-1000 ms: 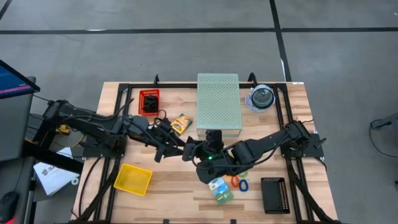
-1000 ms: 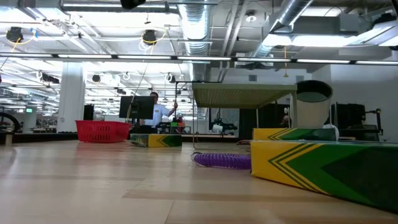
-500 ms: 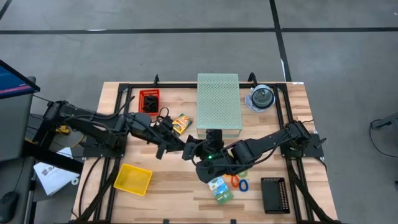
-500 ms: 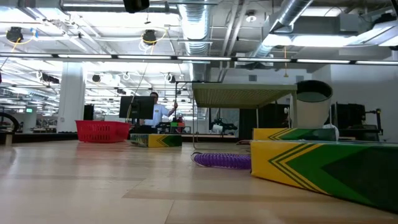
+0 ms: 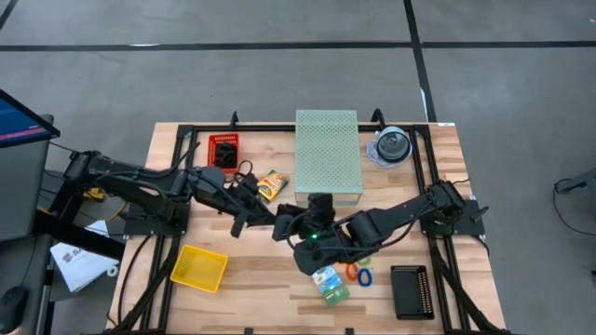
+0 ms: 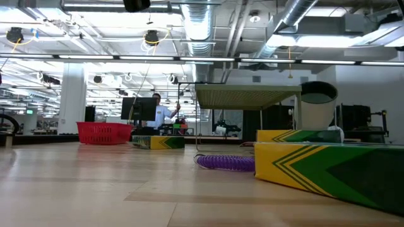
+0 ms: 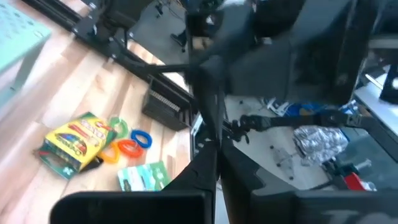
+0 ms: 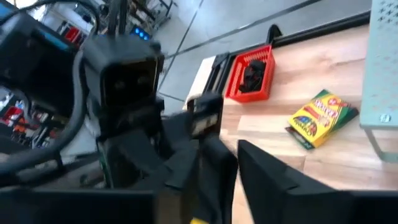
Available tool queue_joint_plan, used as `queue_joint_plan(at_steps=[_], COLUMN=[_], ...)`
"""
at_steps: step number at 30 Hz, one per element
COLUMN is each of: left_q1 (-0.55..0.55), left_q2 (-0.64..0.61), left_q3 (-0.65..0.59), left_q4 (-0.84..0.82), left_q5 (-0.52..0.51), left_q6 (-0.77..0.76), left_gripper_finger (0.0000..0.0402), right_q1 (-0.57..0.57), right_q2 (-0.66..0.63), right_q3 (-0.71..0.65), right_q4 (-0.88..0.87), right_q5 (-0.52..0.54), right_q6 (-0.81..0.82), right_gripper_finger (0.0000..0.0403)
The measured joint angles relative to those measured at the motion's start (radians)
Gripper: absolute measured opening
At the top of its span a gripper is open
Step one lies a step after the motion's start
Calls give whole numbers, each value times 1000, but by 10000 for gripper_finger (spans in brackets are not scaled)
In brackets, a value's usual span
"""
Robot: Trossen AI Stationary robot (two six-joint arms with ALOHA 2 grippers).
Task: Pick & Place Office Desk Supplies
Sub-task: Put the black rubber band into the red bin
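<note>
My two grippers meet above the table's middle, in front of the pale green perforated box [image 5: 327, 154]. My left gripper [image 5: 269, 221] is shut there on a small dark thing [image 8: 205, 118] that looks like a binder clip. My right gripper [image 5: 283, 224] faces it with its fingers apart [image 8: 235, 165]. A crayon box [image 5: 271, 184] lies flat near the red basket [image 5: 223, 153], which holds black clips. Orange and blue loops [image 5: 357, 274] and a green-white packet [image 5: 331, 284] lie on the near side. My left gripper [image 7: 216, 171] comes in almost level from the table's left and has the small dark thing [image 8: 206, 111] at its fingertips, lifted clear of the table. The dark arms hide which part of it the fingers are on.
A yellow basket [image 5: 199, 268] stands near left and a black basket [image 5: 409, 291] near right. The round disc spindle [image 5: 391, 146] is far right. A purple coil [image 6: 224, 162] lies on the wood beside a yellow-green box [image 6: 315, 165]. A person sits in the room beyond.
Both arms have stayed in place above the table's middle. In the high view my left gripper's fingers, spread a second ago, have drawn together next to my right gripper.
</note>
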Motion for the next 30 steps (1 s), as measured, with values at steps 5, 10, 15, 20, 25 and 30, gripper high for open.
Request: queue_joint_plan(at_steps=[5, 10, 15, 20, 25, 30], left_q1=[0, 30, 167, 412, 680, 858], left_q2=[-36, -97, -125, -93, 2, 128], left_q3=[2, -1, -1, 0, 1, -7], left_q4=[-118, -359, -605, -646, -621, -645], left_q5=[-24, -267, -456, -543, -538, -404], left_q6=[-21, -97, -201, -223, -99, -4], left_gripper_finger=[1, 1, 1, 0, 0, 0], right_q1=[-1, -2, 5, 30, 53, 77], right_q2=[0, 0, 0, 0, 0, 0], right_q3=[0, 0, 0, 0, 0, 0], right_q4=[-15, -64, -189, -336, -411, -454], right_q5=[6, 5, -1, -14, -14, -17], right_q6=[1, 45, 173, 337, 433, 490], right_gripper_finger=[185, 241, 254, 255, 255, 255])
